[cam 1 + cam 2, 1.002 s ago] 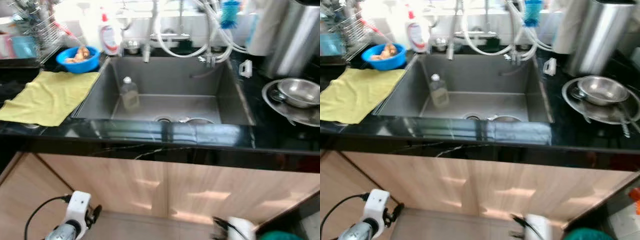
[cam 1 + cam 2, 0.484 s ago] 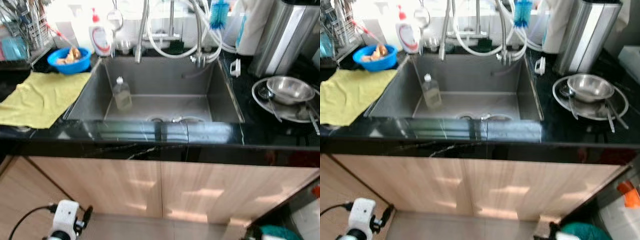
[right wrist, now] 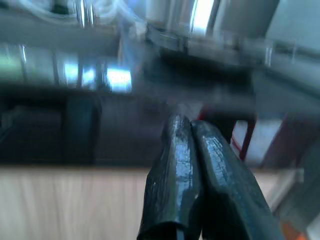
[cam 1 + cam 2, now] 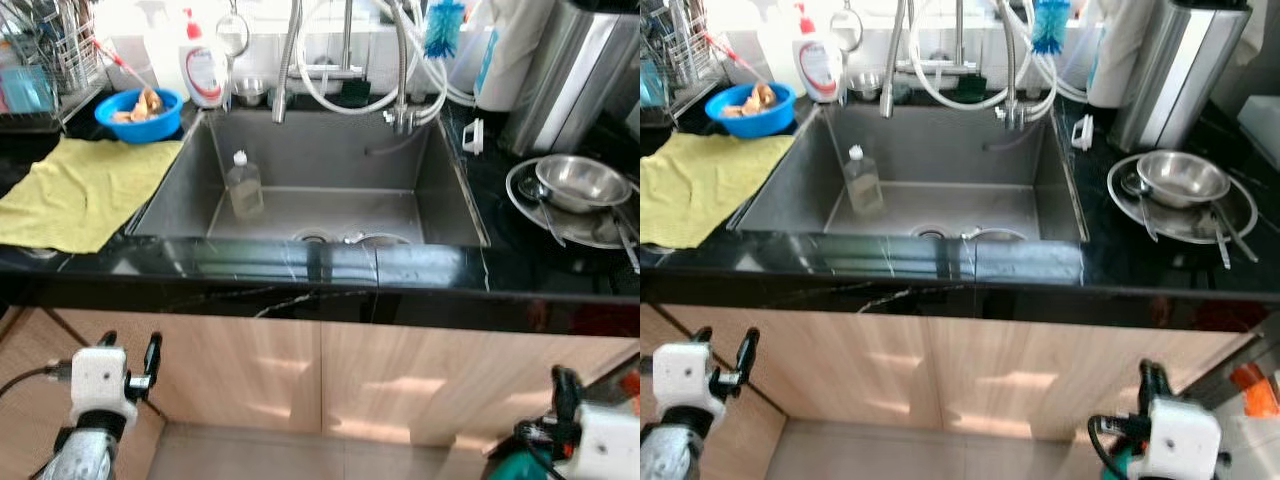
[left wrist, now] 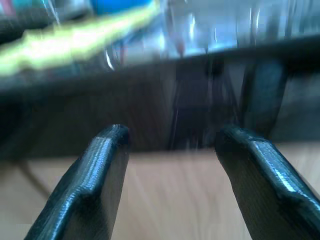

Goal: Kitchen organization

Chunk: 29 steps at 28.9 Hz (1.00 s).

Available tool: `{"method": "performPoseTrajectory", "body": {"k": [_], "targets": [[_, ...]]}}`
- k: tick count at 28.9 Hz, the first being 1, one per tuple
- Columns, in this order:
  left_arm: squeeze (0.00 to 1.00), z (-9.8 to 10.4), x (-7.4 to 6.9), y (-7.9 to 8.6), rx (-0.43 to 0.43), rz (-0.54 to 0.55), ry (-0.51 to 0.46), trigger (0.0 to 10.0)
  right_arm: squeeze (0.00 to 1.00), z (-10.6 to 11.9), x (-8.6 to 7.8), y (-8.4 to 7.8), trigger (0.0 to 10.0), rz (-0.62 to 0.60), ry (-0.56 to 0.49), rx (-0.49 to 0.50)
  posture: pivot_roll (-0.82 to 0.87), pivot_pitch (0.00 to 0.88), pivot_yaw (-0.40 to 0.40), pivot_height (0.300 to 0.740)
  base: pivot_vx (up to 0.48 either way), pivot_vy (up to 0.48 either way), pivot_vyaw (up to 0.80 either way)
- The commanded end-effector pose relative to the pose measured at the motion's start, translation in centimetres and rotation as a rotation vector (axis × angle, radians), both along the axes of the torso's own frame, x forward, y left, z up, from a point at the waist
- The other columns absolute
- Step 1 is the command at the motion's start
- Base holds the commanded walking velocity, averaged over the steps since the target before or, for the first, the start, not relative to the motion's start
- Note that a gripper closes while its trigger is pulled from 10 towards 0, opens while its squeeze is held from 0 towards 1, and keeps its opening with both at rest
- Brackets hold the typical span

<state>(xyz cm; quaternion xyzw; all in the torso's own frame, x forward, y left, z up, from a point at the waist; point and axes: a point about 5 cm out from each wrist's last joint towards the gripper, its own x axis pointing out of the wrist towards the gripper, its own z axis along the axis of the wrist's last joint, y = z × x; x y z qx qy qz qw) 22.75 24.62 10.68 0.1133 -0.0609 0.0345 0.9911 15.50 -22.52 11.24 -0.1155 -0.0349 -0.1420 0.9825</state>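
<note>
Steel sink point(image 4: 190, 185) set into black counter; a clear bottle point(image 4: 244, 184) with white cap stands upright inside, near the left wall. Yellow cloth point(image 4: 88, 190) lies flat on the counter left of the sink — blue bowl point(image 4: 139, 113) just behind it, holding food scraps. Right side: steel bowl point(image 4: 581, 182) sits on a round metal plate point(image 4: 524, 200), utensils alongside.

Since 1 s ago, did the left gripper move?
Yes. The left gripper has risen, now against the cabinet door beneath the countertop; earlier it sat lower, by the floor.
</note>
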Motion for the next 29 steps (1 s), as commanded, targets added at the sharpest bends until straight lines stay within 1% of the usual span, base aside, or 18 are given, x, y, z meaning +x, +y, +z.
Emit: {"method": "performPoseTrajectory", "body": {"k": [1, 2, 3, 5, 7, 8, 10, 13, 14, 15, 17, 19, 21, 22, 25, 29], "targets": [[0.00, 2.1, 0.9, 0.2, 0.021, 0.011, -0.060, 10.0, 0.00, 1.4, 0.4, -0.2, 10.0, -0.017, -0.031, -0.015, -0.08, 0.000, 0.027, 0.740, 0.000, 0.000, 0.00], [0.00, 3.2, 1.4, 0.2, 0.020, 0.015, -0.094, 10.0, 0.00, 2.2, 0.8, 0.0, 10.0, -0.011, -0.055, -0.019, -0.08, 0.000, 0.029, 0.740, 0.000, 0.000, 0.00], [0.00, 3.2, 1.4, 0.2, 0.020, 0.015, -0.094, 10.0, 0.00, 2.2, 0.8, 0.0, 10.0, -0.011, -0.055, -0.019, -0.08, 0.000, 0.029, 0.740, 0.000, 0.000, 0.00], [0.00, 5.1, 2.1, 0.0, 0.041, -0.001, -0.139, 10.0, 0.00, 3.8, 1.5, 0.1, 10.0, -0.014, -0.090, -0.029, -0.08, 0.000, 0.030, 0.740, 0.000, 0.000, 0.00], [0.00, 6.2, 2.7, -0.2, 0.040, -0.013, -0.172, 10.0, 0.00, 4.6, 1.9, 0.0, 10.0, -0.013, -0.114, -0.034, -0.07, 0.000, 0.030, 0.740, 0.000, 0.000, 0.00], [0.00, 7.2, 3.2, -0.7, 0.038, -0.037, -0.197, 10.0, 0.00, 5.1, 2.3, -0.1, 10.0, -0.012, -0.131, -0.034, -0.08, 0.000, 0.030, 0.740, 0.000, 0.000, 0.00], [0.00, 8.1, 4.1, -1.8, 0.052, -0.085, -0.221, 10.0, 0.00, 5.3, 2.9, -0.2, 10.0, -0.009, -0.140, -0.030, -0.08, 0.000, 0.030, 0.740, 0.000, 0.000, 0.00], [0.00, 9.0, 5.4, -3.7, 0.007, -0.151, -0.240, 10.0, 0.00, 5.5, 3.7, -0.2, 10.0, -0.019, -0.143, -0.016, -0.09, 0.000, 0.035, 0.740, 0.000, 0.000, 0.00], [0.00, 9.2, 6.0, -4.4, -0.013, -0.176, -0.244, 10.0, 0.00, 5.6, 4.0, -0.1, 10.0, -0.019, -0.151, -0.006, -0.09, 0.000, 0.033, 0.740, 0.000, 0.000, 0.00], [0.00, 9.5, 7.0, -5.8, -0.039, -0.220, -0.254, 10.0, 0.00, 5.9, 4.8, -0.1, 10.0, -0.024, -0.163, -0.003, -0.09, 0.000, 0.037, 0.740, 0.000, 0.000, 0.00], [0.00, 9.7, 7.9, -7.1, -0.061, -0.264, -0.256, 10.0, 0.00, 6.1, 5.4, -0.1, 10.0, -0.034, -0.170, 0.003, -0.10, 0.000, 0.042, 0.740, 0.000, 0.000, 0.00], [0.00, 9.7, 8.9, -8.8, -0.085, -0.321, -0.227, 10.0, 0.00, 6.7, 6.3, 0.1, 10.0, -0.028, -0.190, 0.030, -0.14, 0.000, 0.068, 0.740, 0.000, 0.000, 0.00], [0.00, 9.5, 9.5, -10.0, -0.089, -0.362, -0.208, 10.0, 0.00, 7.2, 7.1, 0.2, 10.0, -0.018, -0.197, 0.000, -0.15, 0.000, 0.078, 0.740, 0.000, 0.000, 0.00], [0.00, 9.5, 9.8, -10.8, -0.105, -0.390, -0.205, 10.0, 0.00, 7.5, 7.5, 0.1, 10.0, -0.029, -0.207, 0.005, -0.15, 0.000, 0.081, 0.740, 0.000, 0.000, 0.00], [0.00, 9.6, 10.3, -12.2, -0.130, -0.434, -0.205, 10.0, 0.00, 7.9, 8.0, -0.2, 10.0, -0.060, -0.217, 0.032, -0.15, 0.000, 0.086, 0.740, 0.000, 0.000, 0.00], [0.00, 9.6, 10.5, -12.3, -0.129, -0.437, -0.207, 10.0, 0.00, 7.9, 8.1, -0.2, 10.0, -0.063, -0.216, 0.034, -0.15, 0.000, 0.086, 0.740, 0.000, 0.000, 0.00]]}}
